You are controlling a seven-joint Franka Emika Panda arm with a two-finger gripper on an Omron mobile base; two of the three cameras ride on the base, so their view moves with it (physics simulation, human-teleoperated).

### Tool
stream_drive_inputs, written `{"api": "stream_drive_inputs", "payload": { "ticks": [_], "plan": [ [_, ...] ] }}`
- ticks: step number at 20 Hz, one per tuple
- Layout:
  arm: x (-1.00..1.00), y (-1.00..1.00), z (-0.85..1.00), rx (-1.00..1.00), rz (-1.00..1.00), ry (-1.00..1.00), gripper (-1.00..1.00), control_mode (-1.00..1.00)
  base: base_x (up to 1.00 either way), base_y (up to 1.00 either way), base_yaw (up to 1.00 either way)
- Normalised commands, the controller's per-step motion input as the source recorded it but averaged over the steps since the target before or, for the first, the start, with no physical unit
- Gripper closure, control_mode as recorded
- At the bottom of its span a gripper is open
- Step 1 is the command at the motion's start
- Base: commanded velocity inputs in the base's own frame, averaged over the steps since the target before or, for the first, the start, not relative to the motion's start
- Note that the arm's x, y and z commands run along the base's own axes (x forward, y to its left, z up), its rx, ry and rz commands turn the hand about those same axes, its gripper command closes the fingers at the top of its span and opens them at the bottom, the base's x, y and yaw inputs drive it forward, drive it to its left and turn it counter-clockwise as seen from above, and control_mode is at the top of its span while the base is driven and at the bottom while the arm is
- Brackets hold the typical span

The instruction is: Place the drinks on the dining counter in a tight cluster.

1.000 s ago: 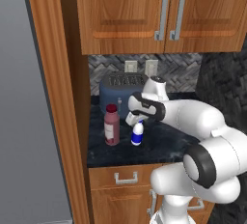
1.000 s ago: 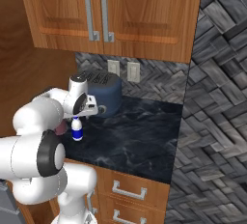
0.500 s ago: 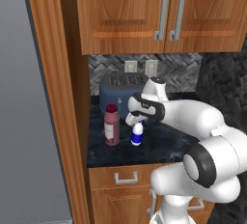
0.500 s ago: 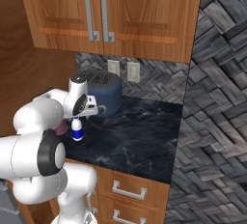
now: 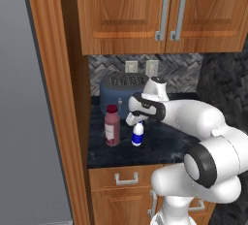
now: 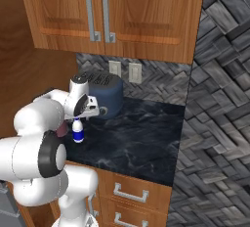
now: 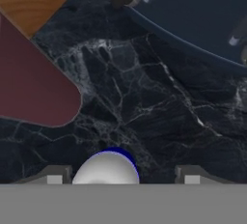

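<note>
On a small dark counter [image 5: 164, 144] stand two drinks. The tall maroon bottle [image 5: 112, 126] with a red cap is on the left, also seen as a maroon shape [image 7: 34, 88] in the hand view. The small white-and-blue bottle [image 5: 138, 135] [image 6: 77, 132] stands just right of it. My gripper [image 5: 137, 120] [image 6: 80, 116] points down over the small bottle. In the hand view the bottle's white top [image 7: 106, 167] sits between the two fingertips with a gap on each side, so the gripper [image 7: 124, 175] is open around it. The dining counter is out of view.
A blue toaster [image 5: 118, 93] [image 6: 105, 96] stands at the back of the counter, close behind the bottles and my hand. A wooden cabinet side [image 5: 53, 98] walls in the left. Upper cabinets [image 5: 164, 10] hang overhead. Drawers [image 6: 129, 192] sit below the counter.
</note>
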Motion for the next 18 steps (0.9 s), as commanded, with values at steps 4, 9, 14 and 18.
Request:
{"api": "stream_drive_inputs", "payload": {
  "ticks": [4, 9, 14, 18],
  "plan": [
    [0.00, 0.00, -0.02, 0.00, 0.00, 0.00, 1.00, -1.00, 0.00, 0.00, 0.00],
    [0.00, 0.00, 0.00, 0.00, 0.00, 0.00, 1.00, -1.00, 0.00, 0.00, 0.00],
    [-0.11, 0.00, 0.09, 0.00, 0.00, 0.00, 1.00, -1.00, 0.00, 0.00, 0.00],
    [-0.68, 0.00, 0.55, 0.00, -0.02, 0.00, 1.00, -1.00, 0.00, 0.00, 0.00]
  ]
}}
